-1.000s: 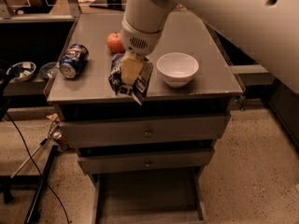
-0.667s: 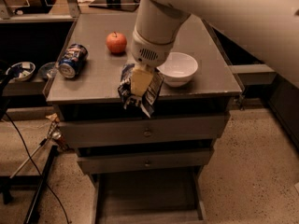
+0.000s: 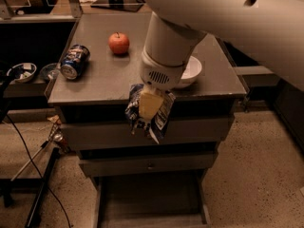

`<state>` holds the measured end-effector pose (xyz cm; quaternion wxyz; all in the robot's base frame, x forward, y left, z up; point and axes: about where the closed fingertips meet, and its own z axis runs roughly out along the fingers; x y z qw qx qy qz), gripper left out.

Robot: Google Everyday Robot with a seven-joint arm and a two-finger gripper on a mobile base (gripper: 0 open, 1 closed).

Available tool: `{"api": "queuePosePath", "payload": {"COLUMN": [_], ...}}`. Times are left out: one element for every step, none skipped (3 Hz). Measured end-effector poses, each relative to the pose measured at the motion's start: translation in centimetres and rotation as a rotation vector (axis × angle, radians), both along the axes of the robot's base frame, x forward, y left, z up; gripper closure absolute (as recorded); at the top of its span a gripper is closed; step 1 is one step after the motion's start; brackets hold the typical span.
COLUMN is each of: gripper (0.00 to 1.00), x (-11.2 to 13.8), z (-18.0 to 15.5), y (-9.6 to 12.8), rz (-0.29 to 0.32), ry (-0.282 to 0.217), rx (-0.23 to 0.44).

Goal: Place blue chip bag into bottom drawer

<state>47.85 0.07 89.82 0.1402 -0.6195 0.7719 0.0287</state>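
The blue chip bag (image 3: 161,115) hangs in the air in front of the cabinet's top front edge, crumpled, with a white label panel showing. My gripper (image 3: 150,106) is shut on the blue chip bag, holding it from above; the white arm (image 3: 168,46) reaches down from the upper right. The bottom drawer (image 3: 102,203) stands pulled open below the bag, a wide shallow grey tray with low side walls, at the lower middle of the camera view.
On the cabinet top lie a blue soda can (image 3: 74,61) on its side, a red apple (image 3: 118,43) and a white bowl (image 3: 194,70) partly behind the arm. Two upper drawers (image 3: 95,136) are closed. Cables and bowls sit at the left.
The gripper has carried the chip bag forward, off the cabinet top, and lower, so it now hangs in front of the top drawer above the open bottom drawer.
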Motion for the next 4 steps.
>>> {"api": "queuePosePath", "payload": {"gripper": [1.00,1.00,1.00,1.00], "x": [-1.2,-3.2,-5.2,-5.4], "z": [-2.3,-5.3,-9.5,-9.8], "y": [0.6,0.5,1.2,1.1], "rz": [-0.029,-0.056,-0.061,-0.061], "ry": [0.019,0.057,0.141,0.146], "rx": [0.007,0.009,0.008,0.003]}}
